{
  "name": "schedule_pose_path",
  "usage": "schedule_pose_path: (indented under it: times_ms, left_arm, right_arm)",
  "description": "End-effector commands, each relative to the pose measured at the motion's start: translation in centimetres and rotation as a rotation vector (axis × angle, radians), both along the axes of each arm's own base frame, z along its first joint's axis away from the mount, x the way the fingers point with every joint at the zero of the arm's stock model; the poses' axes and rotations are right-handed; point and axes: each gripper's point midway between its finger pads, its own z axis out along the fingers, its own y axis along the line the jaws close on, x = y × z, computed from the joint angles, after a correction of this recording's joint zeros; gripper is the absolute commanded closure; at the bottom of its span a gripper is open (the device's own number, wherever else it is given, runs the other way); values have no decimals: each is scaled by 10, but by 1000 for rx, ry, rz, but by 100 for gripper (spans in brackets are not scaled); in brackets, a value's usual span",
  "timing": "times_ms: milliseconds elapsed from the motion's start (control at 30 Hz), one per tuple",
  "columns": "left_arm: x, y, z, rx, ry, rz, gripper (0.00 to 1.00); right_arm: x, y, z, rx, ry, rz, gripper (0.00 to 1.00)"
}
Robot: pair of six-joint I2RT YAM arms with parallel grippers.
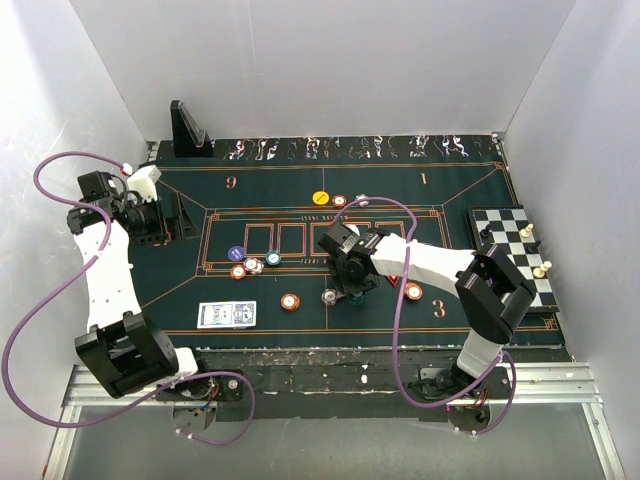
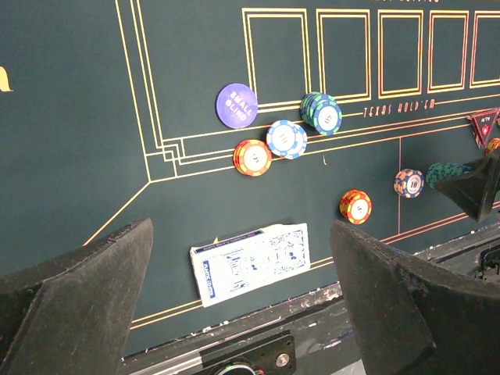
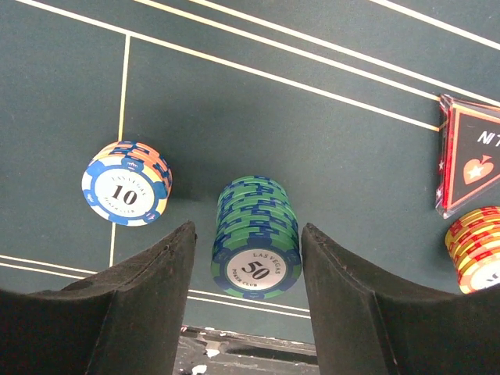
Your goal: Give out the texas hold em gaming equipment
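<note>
Right pincer: jaws apart astride the 50 stack; slight gap on one side
Left pincer: wide apart; empty
Cut off: red-yellow stack and plaque, right of the 50 stack
Count: three stacks in right wrist view; one deck
Deck: well left of the 50 stack; face down; long axis along the mat edge

White walls enclose a dark green, gold-lined felt tabletop.
</note>
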Motion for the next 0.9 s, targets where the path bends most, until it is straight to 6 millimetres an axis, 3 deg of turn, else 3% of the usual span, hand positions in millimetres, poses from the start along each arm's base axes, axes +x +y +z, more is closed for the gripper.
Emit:
schedule_pose_path:
  times_ms: [0, 267, 600, 867]
  left_arm:
    - [-4, 0, 6, 19, -33, -6, 2]
    - [-3, 1, 10, 25, -39, -4, 2]
    - [-5, 0, 8, 21, -35, -5, 2]
    - [-5, 0, 8, 22, -35, -6, 2]
  right_arm:
    - [-1, -2, -11, -16, 10, -21, 37]
    - [-2, -1, -13, -7, 10, -28, 37]
    - [0, -1, -2, 5, -11, -22, 41]
    - [1, -2, 0, 7, -14, -25, 54]
